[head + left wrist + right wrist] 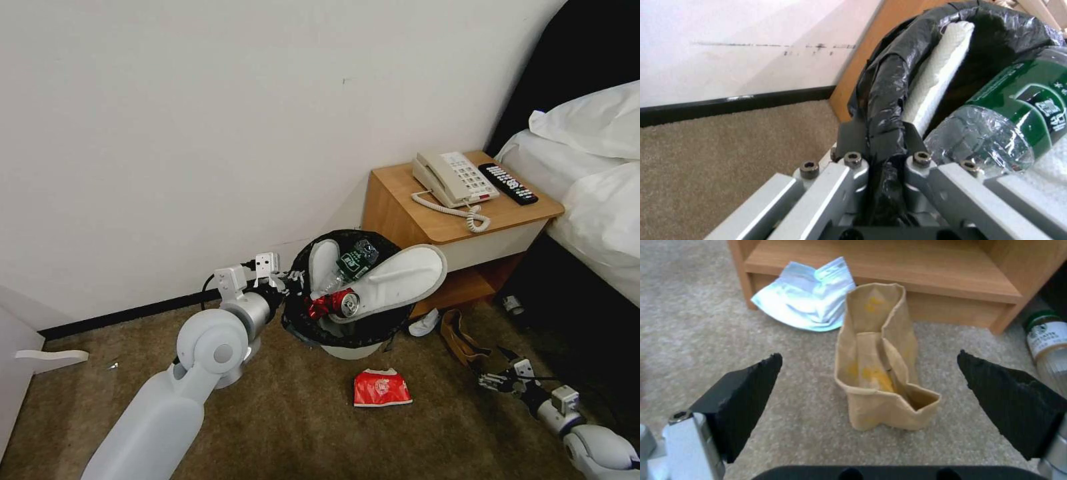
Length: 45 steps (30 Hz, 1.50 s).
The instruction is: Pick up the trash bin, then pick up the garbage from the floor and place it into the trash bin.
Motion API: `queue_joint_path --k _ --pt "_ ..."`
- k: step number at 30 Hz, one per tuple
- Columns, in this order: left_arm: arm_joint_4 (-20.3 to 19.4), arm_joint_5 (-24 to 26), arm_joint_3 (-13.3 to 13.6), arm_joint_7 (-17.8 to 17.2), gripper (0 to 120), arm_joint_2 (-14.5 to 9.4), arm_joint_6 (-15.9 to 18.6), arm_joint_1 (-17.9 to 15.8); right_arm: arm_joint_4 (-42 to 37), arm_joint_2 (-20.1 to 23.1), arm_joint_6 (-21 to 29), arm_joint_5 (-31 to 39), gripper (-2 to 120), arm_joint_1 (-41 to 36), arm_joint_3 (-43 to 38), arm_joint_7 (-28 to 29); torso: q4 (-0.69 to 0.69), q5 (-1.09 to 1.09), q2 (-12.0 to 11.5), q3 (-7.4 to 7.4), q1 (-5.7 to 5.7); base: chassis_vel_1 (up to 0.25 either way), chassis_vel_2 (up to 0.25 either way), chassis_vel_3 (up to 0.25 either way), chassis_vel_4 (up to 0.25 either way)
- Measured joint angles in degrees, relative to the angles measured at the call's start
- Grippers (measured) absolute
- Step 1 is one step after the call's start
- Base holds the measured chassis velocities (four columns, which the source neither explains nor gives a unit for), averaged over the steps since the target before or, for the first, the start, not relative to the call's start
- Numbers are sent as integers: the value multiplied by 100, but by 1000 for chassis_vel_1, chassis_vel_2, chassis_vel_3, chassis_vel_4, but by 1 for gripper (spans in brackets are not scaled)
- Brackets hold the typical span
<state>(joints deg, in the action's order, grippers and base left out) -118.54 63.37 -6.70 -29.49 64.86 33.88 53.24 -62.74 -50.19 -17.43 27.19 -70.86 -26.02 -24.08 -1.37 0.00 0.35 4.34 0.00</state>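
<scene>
The trash bin (351, 349), white with a black bag over its rim, stands by the wall. In it lie two white slippers (400, 277), a clear green-labelled bottle (350, 263) and a crushed red can (333, 305). My left gripper (287, 280) is shut on the bin's bagged rim (882, 140), with the bottle (1009, 123) and a slipper (938, 76) just inside. My right gripper (497, 379) hangs open low over the carpet, its fingers (742, 400) either side of a brown paper bag (880, 366). A pale-blue face mask (806, 296) lies beyond it. A flattened red cup (381, 388) lies before the bin.
A wooden nightstand (400, 213) with a phone (453, 177) and a remote (508, 183) stands right behind the bin. A bed (593, 200) fills the right side. Another small bottle (1047, 340) lies by the nightstand's leg. Open carpet (300, 427) stretches in front.
</scene>
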Motion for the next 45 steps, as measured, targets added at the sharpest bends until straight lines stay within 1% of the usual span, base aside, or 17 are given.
queue_joint_path --k 7,9,15,26,36,45 --pt "30 -10 -2 17 4 0 -8 -6 154 -38 154 25 100 170 37 218 0 0 0 0 0 0 0 0 0" --pt "46 -11 -1 19 4 4 -10 -9 265 -68 243 34 100 267 58 374 0 0 0 0 0 0 0 0 0" --pt "69 -17 14 29 4 11 -14 -18 377 -96 337 39 100 340 68 520 0 0 0 0 0 0 0 0 0" --pt "77 -26 19 39 4 10 -18 -23 397 -146 404 -12 100 372 108 597 0 0 0 0 0 0 0 0 0" --pt "69 -40 13 47 4 -2 -21 -10 495 -312 446 -193 100 582 267 640 1 0 0 0 0 0 0 0 0" --pt "93 -52 16 80 4 14 -37 -21 629 -417 514 -312 100 751 385 807 0 0 0 0 0 0 0 0 0"
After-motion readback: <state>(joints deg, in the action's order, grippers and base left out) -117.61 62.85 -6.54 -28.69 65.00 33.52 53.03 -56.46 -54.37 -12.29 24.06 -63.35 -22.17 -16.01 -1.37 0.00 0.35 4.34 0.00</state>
